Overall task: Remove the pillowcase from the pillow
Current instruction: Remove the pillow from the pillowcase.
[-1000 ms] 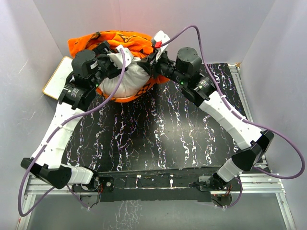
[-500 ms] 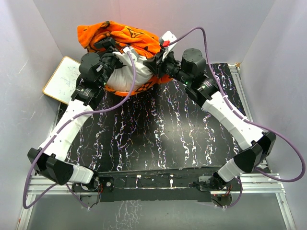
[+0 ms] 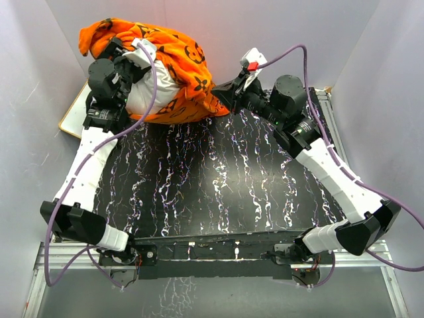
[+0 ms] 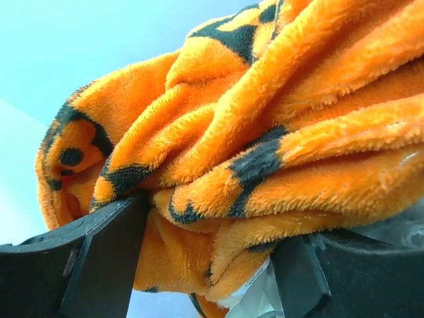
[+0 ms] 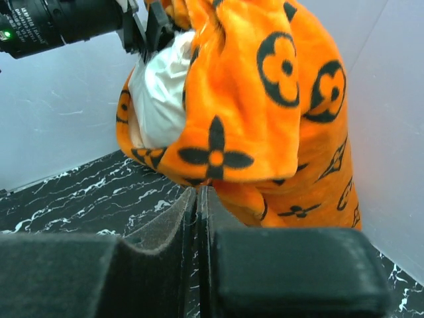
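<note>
Up in the far left corner, by the grey wall (image 3: pixel 265 26), is the pillowcase (image 3: pixel 175 63). It is soft, fuzzy and bright orange, with black flowers, rings and diamond shapes on it. The shapes look like a brand mark, but they make no word to read. The pillowcase sits bunched over the pillow (image 3: pixel 142 96), which is plain white and pokes out on the left side. The low end of the bundle is near the far edge of the black table (image 3: pixel 218 179) with white streaks.

The left gripper (image 3: pixel 129 59) is at the top of the bundle. The left wrist view shows what the top view hides: a thick fold of orange cloth (image 4: pixel 265 99) sits squeezed between the two black fingers (image 4: pixel 99 258), so this gripper grasps the pillowcase.

The right gripper (image 3: pixel 225 99) is just beside the right edge of the cloth. Its own camera shows its fingers (image 5: pixel 159 232) pressed tight together with nothing between them. That view also shows the pillow (image 5: pixel 159 93) peeking out of the open side, and tiny white print on the left arm (image 5: pixel 59 23), too small to read.

A white board (image 3: pixel 71 112) with a tan frame lies at the left. Purple cables (image 3: pixel 298 50) loop over both arms.
</note>
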Robot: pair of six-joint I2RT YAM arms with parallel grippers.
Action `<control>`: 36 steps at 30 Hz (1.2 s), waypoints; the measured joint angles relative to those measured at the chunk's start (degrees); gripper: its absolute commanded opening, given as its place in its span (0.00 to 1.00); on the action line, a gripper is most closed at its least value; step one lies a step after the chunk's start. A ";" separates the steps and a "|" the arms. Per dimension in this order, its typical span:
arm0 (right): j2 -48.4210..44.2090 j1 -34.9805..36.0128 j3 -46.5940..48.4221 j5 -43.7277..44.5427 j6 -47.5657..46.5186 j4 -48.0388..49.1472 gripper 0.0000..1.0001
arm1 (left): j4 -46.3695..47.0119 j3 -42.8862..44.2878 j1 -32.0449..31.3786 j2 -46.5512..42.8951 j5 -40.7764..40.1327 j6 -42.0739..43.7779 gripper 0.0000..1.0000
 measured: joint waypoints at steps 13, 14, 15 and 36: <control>-0.57 8.63 -1.49 -5.84 -5.33 5.90 0.47 | -31.89 13.97 -0.63 -0.20 20.83 -14.62 0.14; -0.63 10.75 -1.95 -5.99 -6.60 6.16 0.49 | -32.72 14.03 -0.61 -0.20 21.49 -15.34 0.14; -0.50 12.70 -2.12 -6.03 -7.91 6.19 0.50 | -33.64 14.16 -0.59 -0.13 22.23 -16.06 0.13; 27.17 15.10 22.60 5.81 -28.02 2.51 0.68 | -44.15 22.40 -0.52 2.27 28.46 -22.77 0.04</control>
